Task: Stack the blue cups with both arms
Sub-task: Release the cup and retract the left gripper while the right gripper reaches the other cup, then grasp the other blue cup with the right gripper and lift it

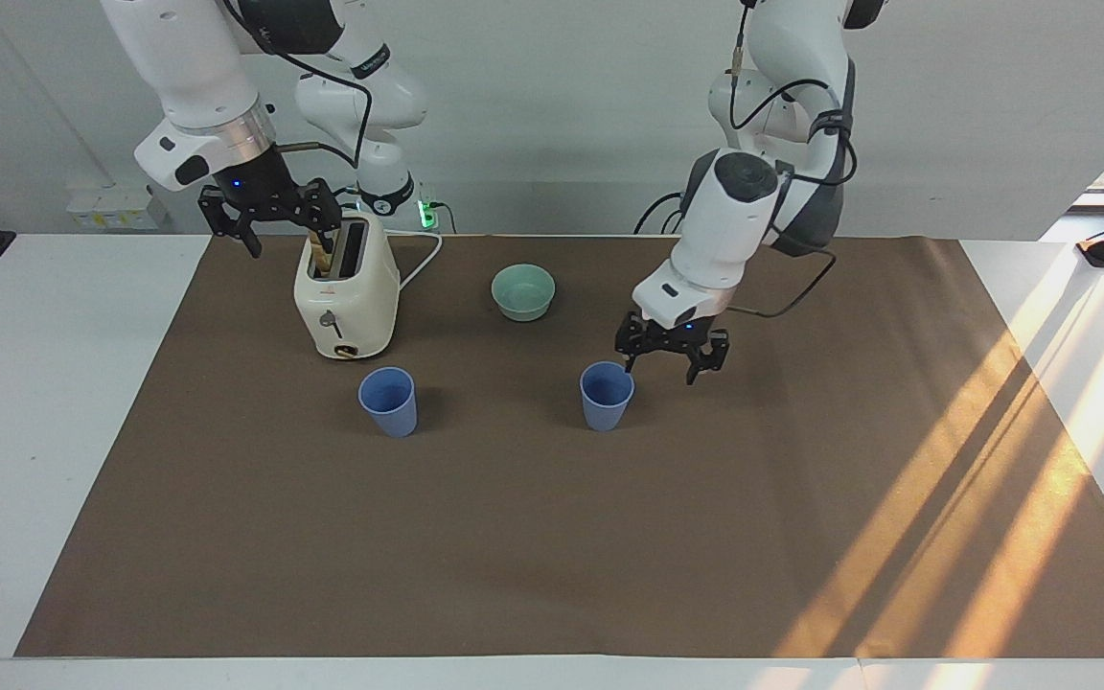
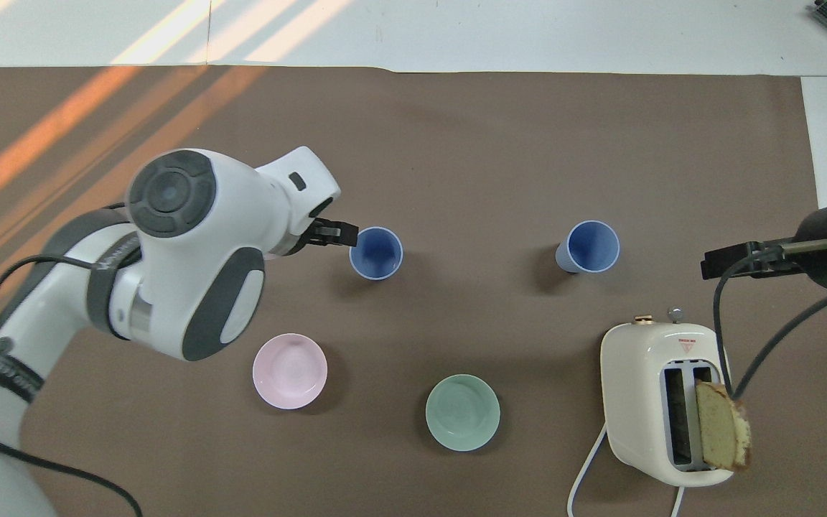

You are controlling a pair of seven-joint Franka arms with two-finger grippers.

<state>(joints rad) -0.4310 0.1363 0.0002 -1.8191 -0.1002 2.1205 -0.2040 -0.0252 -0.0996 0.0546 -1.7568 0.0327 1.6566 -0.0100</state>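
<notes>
Two blue cups [image 1: 607, 395] [image 1: 388, 401] are seen upright and well apart on the brown-covered desk [image 1: 533, 537], one just beside the left gripper [image 1: 672, 358], which is spread open and empty, raised over the desk at that cup's rim. The other cup is set near the toaster [image 1: 345, 287], over which the right gripper [image 1: 269, 218] is held, its fingers spread, nothing gripped. A green bowl [image 1: 523, 290] and a pink bowl [image 2: 290, 370] are placed closer to the robots.
</notes>
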